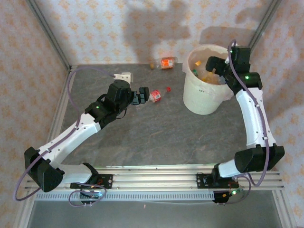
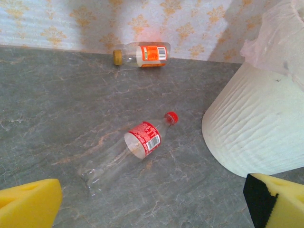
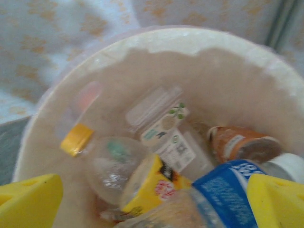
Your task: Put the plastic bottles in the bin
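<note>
A clear bottle with a red label and red cap point(image 2: 142, 140) lies on its side on the grey table, cap toward the bin. My left gripper point(image 2: 152, 209) is open just short of its base point(image 1: 142, 96), yellow pads wide apart. A second bottle with an orange label point(image 2: 142, 53) lies against the back wall point(image 1: 166, 62). The cream bin point(image 1: 204, 97) stands at the back right, and its ribbed wall point(image 2: 256, 128) rises right of the red-labelled bottle. My right gripper point(image 3: 152, 204) hangs open over the bin's mouth point(image 1: 216, 71). Several bottles point(image 3: 156, 183) lie inside, with yellow, blue, orange and white labels.
A small white camera mount sits on the left arm behind the gripper. Patterned walls close off the back and both sides. Metal rails run along the near edge by the arm bases point(image 1: 152, 180).
</note>
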You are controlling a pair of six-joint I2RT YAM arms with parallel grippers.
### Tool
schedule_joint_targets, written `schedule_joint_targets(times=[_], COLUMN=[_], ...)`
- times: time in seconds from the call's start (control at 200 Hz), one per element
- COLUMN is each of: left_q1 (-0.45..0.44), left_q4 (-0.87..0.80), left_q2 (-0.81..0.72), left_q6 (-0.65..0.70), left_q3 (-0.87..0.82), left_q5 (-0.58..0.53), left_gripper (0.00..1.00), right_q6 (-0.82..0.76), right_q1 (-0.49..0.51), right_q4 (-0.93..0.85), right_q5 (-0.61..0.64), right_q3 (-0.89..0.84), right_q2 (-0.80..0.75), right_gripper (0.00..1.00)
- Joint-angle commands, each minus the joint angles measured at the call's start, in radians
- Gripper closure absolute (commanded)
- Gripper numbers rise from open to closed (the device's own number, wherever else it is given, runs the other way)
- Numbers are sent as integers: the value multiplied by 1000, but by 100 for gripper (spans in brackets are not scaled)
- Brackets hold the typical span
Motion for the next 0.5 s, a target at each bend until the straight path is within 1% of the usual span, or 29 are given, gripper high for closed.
schedule_joint_targets(times=[0.0,0.085,0.19,0.34,0.385,0.495], left_q1=[13,14,15,16,16,17], left_q4=[-16,-13,-17,-18,-18,-14], left_q2=[7,10,12,19,18,15], left_q6=[-17,-17,-13,-11,-14,-22], left_q3=[-15,-18,-15,-10,-12,-21], left_q5=[-31,-32,-30,-27,-27,-25], left_gripper=[0,0,0,0,0,0], right_q6=[41,54,52,18,11,-6], right_q1=[-6,-6,-6,-5,-6,-6], right_q4=[-94,-110,-138,-166,-177,-188], right_q5=[-89,-76,-56,18,8,-83], right_q3=[-5,-39,-31,91,130,193], right_q2=[38,63,93,135,142,134], right_gripper=[1,1,1,1,1,1])
